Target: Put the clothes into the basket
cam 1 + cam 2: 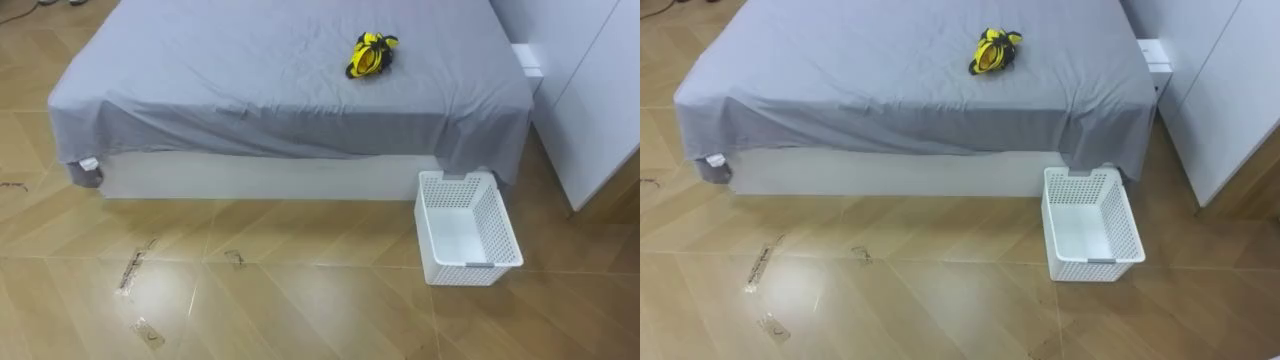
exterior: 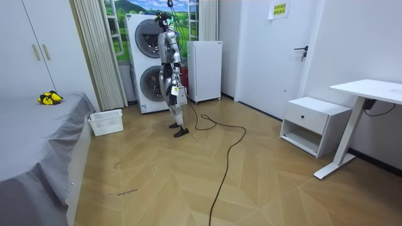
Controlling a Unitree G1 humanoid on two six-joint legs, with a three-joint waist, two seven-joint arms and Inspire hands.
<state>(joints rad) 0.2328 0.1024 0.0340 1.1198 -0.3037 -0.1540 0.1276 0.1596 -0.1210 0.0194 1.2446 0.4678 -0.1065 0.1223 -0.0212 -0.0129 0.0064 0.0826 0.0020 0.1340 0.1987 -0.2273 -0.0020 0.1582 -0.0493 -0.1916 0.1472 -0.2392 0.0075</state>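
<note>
1. Basket stands empty on the floor at the bed's near right corner.
2. Clothes lie on the bed; transfer not yet begun.
3. Hands: both empty; whether open or closed cannot be told.

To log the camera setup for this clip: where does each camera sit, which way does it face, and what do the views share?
Left eye view: on the robot's head, looking down at the bed, the clothes on it and the basket beside it.
Right eye view: same head, slightly to the right, same scene.
Room view: off in the room, showing the whole robot standing by the washing machines.
Shared by all: bed, clothes, basket.
</note>
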